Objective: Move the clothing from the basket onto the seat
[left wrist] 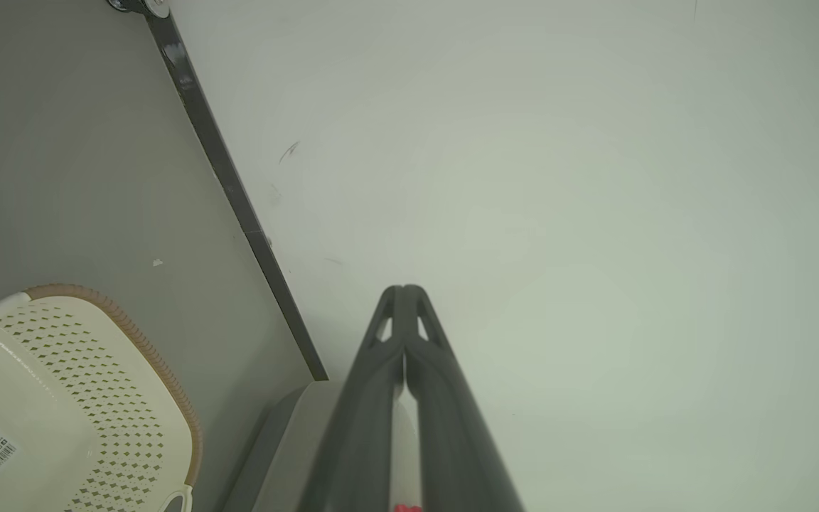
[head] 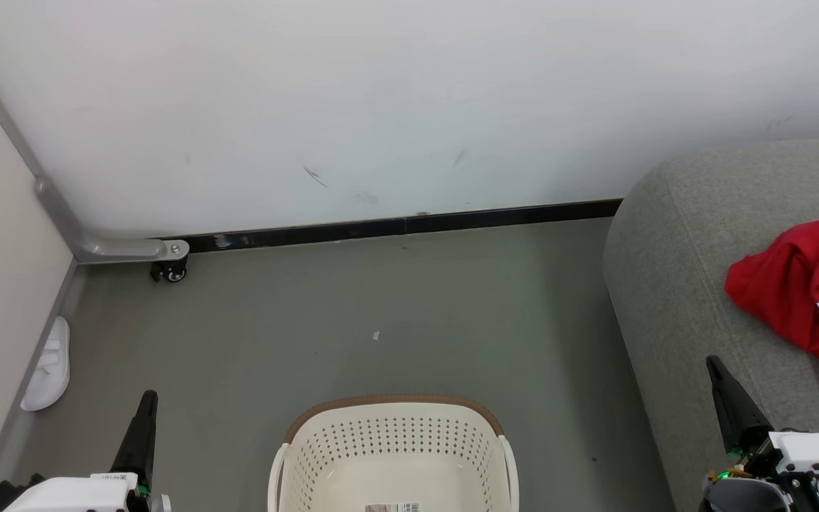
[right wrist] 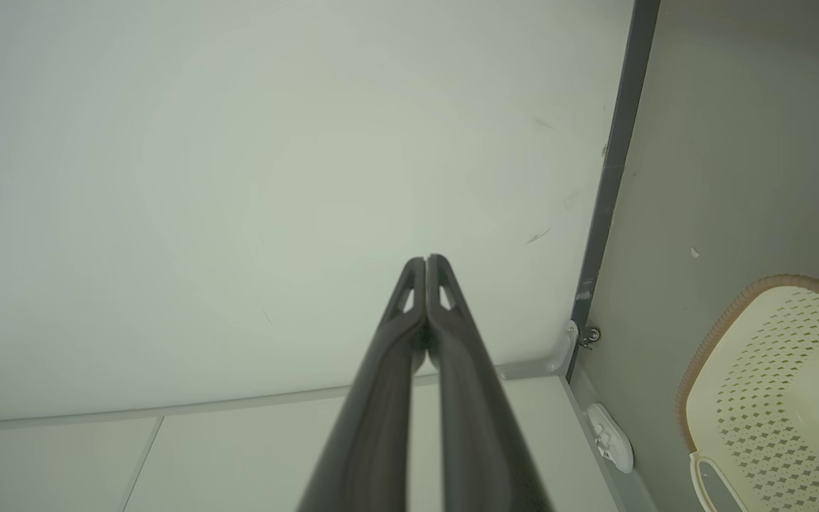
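Observation:
The red clothing [head: 804, 299] with white stripes lies in a heap on the grey seat [head: 680, 256] at the right edge of the head view. The cream perforated basket [head: 395, 434] with a brown rim stands on the floor at the bottom centre; its visible inside holds only a label. The basket [left wrist: 97, 398] also shows at the lower left of the left wrist view and the basket [right wrist: 772, 384] at the lower right of the right wrist view. My left gripper [head: 148, 398] is shut with nothing in it, left of the basket. My right gripper [head: 714, 364] is shut and empty, over the seat's front part.
A white wall [head: 352, 107] with a dark skirting strip runs behind the grey floor. A white slipper [head: 49, 366] lies by the left partition. A small caster wheel [head: 170, 270] on a metal foot sits in the left corner. A paper scrap [head: 376, 335] lies on the floor.

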